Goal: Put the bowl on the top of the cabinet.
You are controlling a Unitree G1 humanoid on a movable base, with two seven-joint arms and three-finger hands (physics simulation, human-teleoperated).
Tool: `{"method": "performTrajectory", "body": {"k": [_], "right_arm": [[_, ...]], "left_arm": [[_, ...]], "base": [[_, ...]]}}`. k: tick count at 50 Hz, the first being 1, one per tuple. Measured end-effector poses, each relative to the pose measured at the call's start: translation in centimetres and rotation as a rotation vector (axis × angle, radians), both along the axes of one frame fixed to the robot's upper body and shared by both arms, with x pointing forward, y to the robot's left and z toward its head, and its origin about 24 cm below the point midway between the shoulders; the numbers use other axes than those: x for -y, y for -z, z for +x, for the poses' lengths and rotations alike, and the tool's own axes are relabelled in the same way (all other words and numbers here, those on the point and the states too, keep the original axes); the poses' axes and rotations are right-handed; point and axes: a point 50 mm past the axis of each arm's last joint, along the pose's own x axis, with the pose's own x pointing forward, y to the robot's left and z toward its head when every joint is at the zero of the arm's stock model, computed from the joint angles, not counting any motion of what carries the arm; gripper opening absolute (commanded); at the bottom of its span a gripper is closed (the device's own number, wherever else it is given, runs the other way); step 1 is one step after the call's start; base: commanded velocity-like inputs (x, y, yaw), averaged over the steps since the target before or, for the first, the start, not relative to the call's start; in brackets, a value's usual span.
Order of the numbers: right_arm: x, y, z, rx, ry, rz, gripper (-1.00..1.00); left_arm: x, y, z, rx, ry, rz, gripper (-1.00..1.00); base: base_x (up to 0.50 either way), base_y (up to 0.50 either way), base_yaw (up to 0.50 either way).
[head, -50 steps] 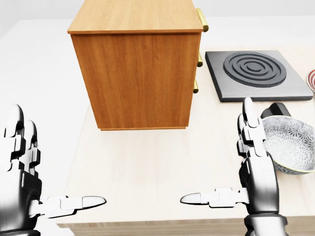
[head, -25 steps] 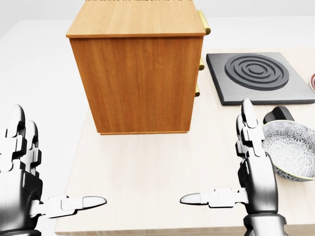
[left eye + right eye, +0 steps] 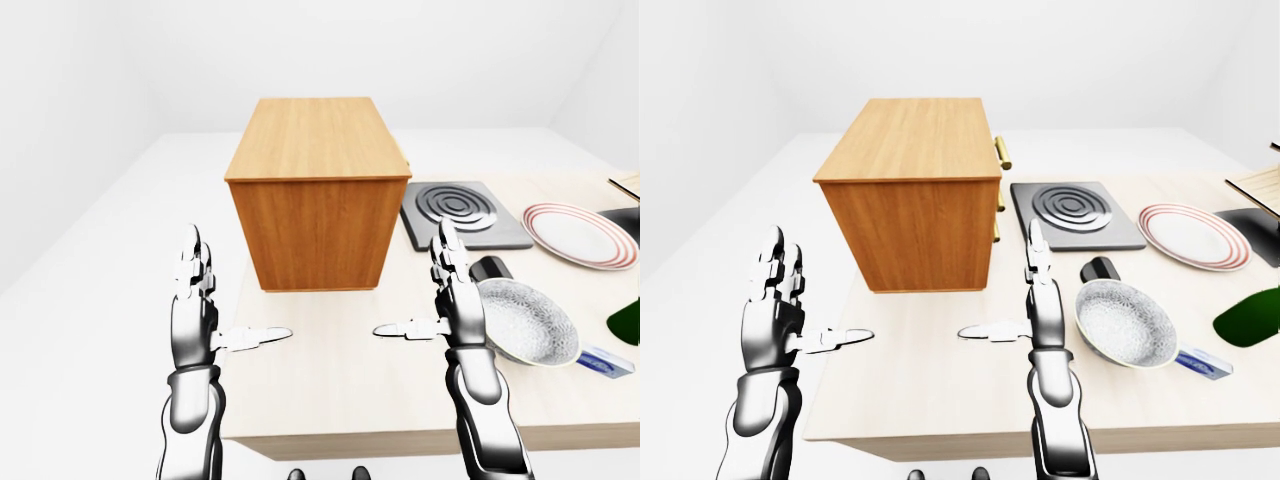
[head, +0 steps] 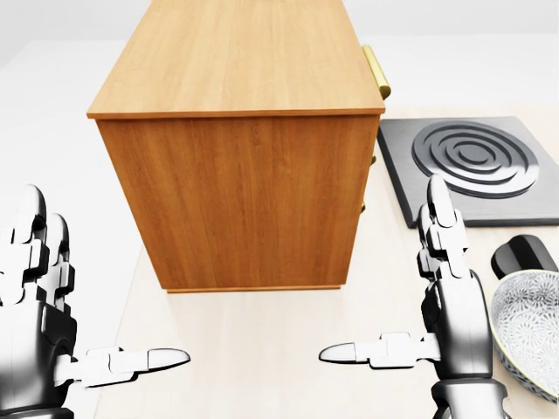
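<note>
Right-eye view: bowl judged rigid, glazed, prob. slippery; best gripped at rim. Right hand & left hand splayed wide, empty.

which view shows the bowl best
The right-eye view: the whole bowl shows there, rim and patterned inside, beside the right hand. The left-eye view shows it too, partly behind that hand's fingers. The head view catches only its left part, cut by the picture's right edge.

Plain white walls & white floor; pale wood desk, even light, no shadows.
</note>
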Motion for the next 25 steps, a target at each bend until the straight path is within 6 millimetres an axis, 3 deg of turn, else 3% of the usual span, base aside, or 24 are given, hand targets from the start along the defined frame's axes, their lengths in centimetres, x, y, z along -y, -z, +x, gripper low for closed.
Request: {"method": "performTrajectory", "body": {"k": [13,25], "right_arm": [[-0.02,0.05,0.07,-0.002,-0.002,0.001,1.00],[-0.10,0.19,0.10,-0.009,-0.010,0.004,1.00]], "left_arm": [[0.04,0.04,0.04,-0.002,0.003,-0.001,1.00],[0.08,-0.01,0.02,0.000,0.007,-0.001,1.00]], "base": [[0.32,0.00,0.00],[0.02,0.00,0.00]]}}
